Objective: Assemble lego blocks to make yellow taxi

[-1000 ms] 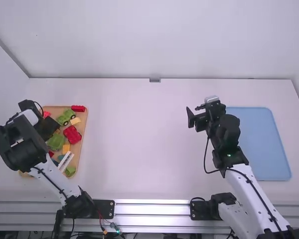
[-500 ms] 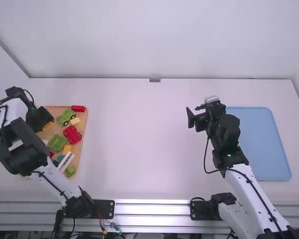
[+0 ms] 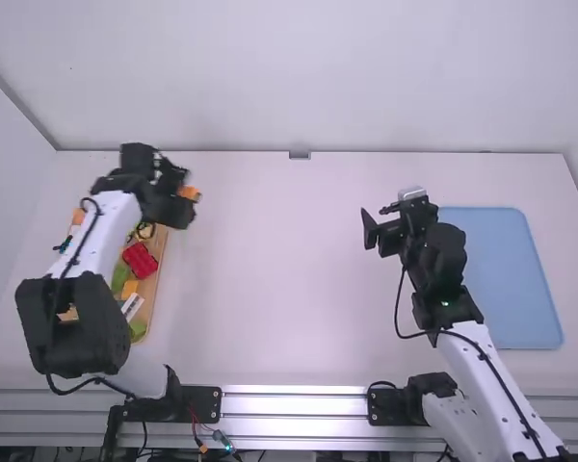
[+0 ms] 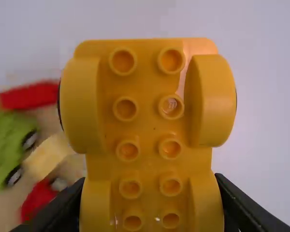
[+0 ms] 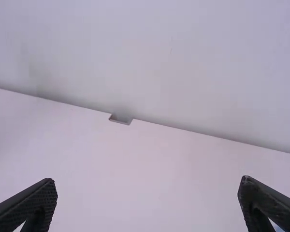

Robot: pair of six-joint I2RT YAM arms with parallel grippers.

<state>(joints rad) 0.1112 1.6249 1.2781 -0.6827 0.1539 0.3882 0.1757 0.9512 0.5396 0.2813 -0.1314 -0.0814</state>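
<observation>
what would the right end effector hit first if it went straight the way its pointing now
Probably the white tabletop, ahead of the right end effector; no block stands in between. Its tilt is hard to judge, so the back wall beyond could come first instead.

Block (image 4: 147, 145) uniform yellow-orange, left-side car (image 3: 140, 260) red, right-side tray (image 3: 501, 279) plain light blue, table (image 3: 289, 289) white

A block (image 4: 147, 159) sits in the left end effector (image 3: 185, 196); left of it, nearer the base, lies the tray (image 3: 150, 296) (pieces (image 3: 141, 260) in it). Right of the right end effector (image 3: 374, 229): a mat (image 3: 506, 279).
</observation>
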